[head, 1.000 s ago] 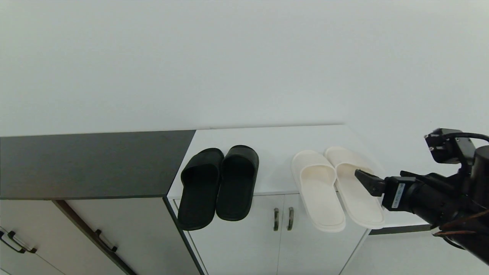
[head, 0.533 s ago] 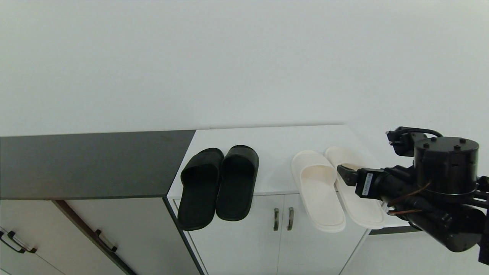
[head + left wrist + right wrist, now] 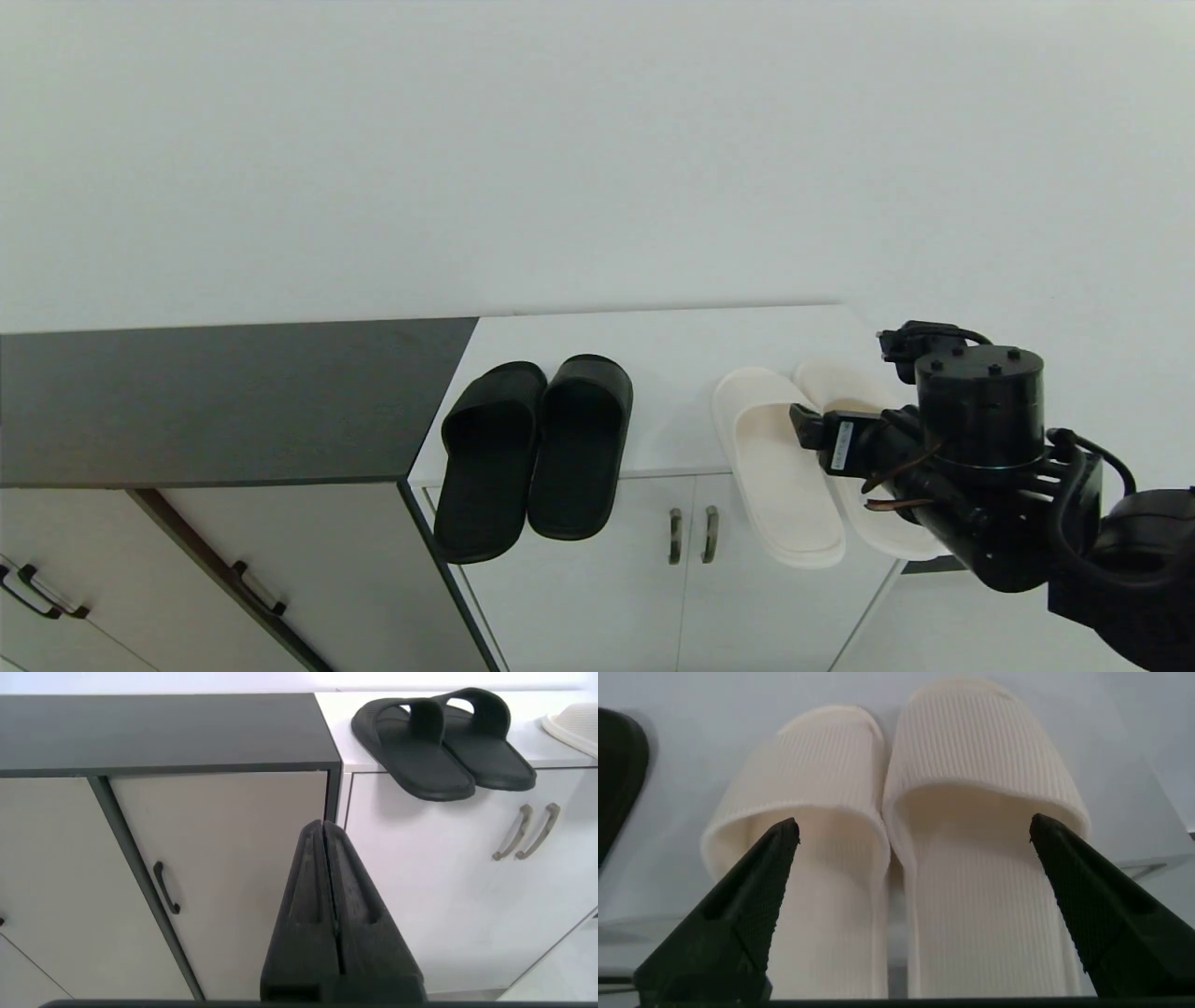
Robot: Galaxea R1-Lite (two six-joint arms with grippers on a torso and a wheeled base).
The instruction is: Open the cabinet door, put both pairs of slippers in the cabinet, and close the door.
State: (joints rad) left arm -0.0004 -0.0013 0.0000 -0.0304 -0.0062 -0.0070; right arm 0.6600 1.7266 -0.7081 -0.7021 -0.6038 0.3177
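A pair of black slippers [image 3: 537, 448] and a pair of cream slippers [image 3: 780, 467] lie on the white cabinet [image 3: 579, 597], heels overhanging its front edge. Both doors are shut, and their two handles [image 3: 691, 534] meet in the middle. My right gripper [image 3: 805, 422] hovers over the cream slippers [image 3: 896, 859]; in the right wrist view it [image 3: 913, 826] is open wide, its fingers flanking the pair with nothing between them touched. My left gripper [image 3: 322, 831] is shut and empty, held low in front of the cabinets, left of the black slippers [image 3: 444, 742].
A cabinet with a dark top [image 3: 215, 401] and grey doors adjoins the white one on the left. A plain wall runs behind both. The cabinet top between the two pairs is bare [image 3: 667, 401].
My right arm has swung left and its wrist has turned, bringing the gripper from the cabinet's right edge over the cream slippers. The slippers and doors have not moved.
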